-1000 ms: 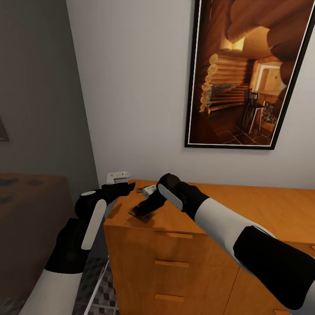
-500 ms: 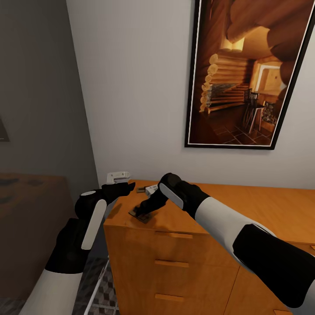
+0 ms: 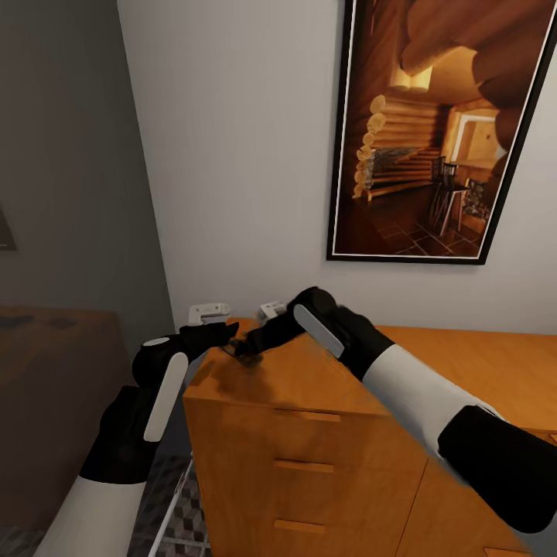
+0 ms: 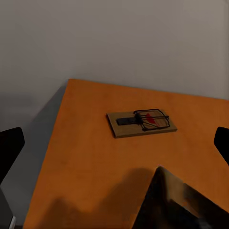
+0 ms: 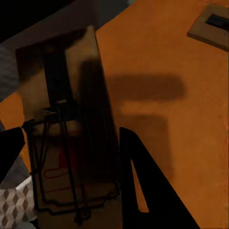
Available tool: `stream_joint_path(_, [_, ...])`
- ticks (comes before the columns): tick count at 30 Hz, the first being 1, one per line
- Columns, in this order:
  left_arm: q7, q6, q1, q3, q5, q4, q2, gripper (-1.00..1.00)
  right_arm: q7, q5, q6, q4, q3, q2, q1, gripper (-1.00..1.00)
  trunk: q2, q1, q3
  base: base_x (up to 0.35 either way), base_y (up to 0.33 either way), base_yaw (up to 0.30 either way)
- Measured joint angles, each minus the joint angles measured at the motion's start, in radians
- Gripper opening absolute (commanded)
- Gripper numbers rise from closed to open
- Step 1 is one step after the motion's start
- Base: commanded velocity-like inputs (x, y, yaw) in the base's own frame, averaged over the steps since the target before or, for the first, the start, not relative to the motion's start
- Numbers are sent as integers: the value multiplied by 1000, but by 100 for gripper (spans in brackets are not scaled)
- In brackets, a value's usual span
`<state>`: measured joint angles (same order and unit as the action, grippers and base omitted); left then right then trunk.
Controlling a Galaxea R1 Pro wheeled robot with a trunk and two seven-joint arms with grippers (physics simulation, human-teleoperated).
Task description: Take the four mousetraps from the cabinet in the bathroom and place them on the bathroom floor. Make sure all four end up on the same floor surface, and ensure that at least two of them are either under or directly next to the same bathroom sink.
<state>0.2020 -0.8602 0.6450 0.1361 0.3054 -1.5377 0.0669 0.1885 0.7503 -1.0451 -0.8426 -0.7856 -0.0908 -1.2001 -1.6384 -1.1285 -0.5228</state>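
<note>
My right gripper [image 3: 246,352] is shut on a mousetrap [image 3: 240,356], held tilted just above the left end of the orange-brown cabinet [image 3: 333,379]. In the right wrist view this mousetrap [image 5: 90,95] stands between the fingers, its wire and red spot showing, over the cabinet top [image 5: 181,119]. A second mousetrap [image 4: 140,123] lies flat on the cabinet top [image 4: 81,157] near the wall, also seen as a tan board [image 5: 212,24] in the right wrist view. My left gripper [image 3: 224,333] hovers open at the cabinet's left corner, close to the held trap.
A large framed picture [image 3: 441,131] hangs on the wall above the cabinet. Drawer fronts with bar handles [image 3: 303,466] face me. Cube-patterned floor tiles [image 3: 182,518] show beside the cabinet's left side. A dark brown piece of furniture [image 3: 54,402] stands at the left.
My right gripper has lifted the mousetrap off the cabinet top and carried it left and back, close to the left gripper. The left arm has stayed still.
</note>
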Motion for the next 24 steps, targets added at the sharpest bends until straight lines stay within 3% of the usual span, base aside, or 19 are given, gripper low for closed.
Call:
stream_joint_path(1, [0, 0, 0, 0, 0, 0, 0, 100, -4, -5, 0, -24, 33, 7, 0, -100, 0, 0, 0, 0, 0, 0])
stream_joint_path(4, [-1, 9, 1, 0, 1, -11, 1, 100, -13, -14, 0, -64, 84, 17, 1, -100, 0, 0, 0, 0, 0, 0])
stream_joint_path(9, [-1, 2, 1, 0, 8, -63, 0, 100, -22, -59, 0, -101, 135, 28, 1, -100, 0, 0, 0, 0, 0, 0])
stream_joint_path(19, [-1, 2, 1, 0, 10, -71, 0, 100, -25, -83, 0, -110, 151, 35, 1, -100, 0, 0, 0, 0, 0, 0])
stream_joint_path(20, [-1, 2, 0, 1, 12, -63, 0, 100, -26, -101, 2, -110, 152, 36, 1, -100, 0, 0, 0, 0, 0, 0])
stream_joint_path(23, [-1, 2, 0, 1, 13, -58, 0, 100, -26, -104, 2, -111, 154, 42, 1, -100, 0, 0, 0, 0, 0, 0])
stream_joint_path(24, [0, 0, 0, 1, 0, -25, 0, 100, -27, -114, 2, -110, 155, 45, 0, -100, 0, 0, 0, 0, 0, 0])
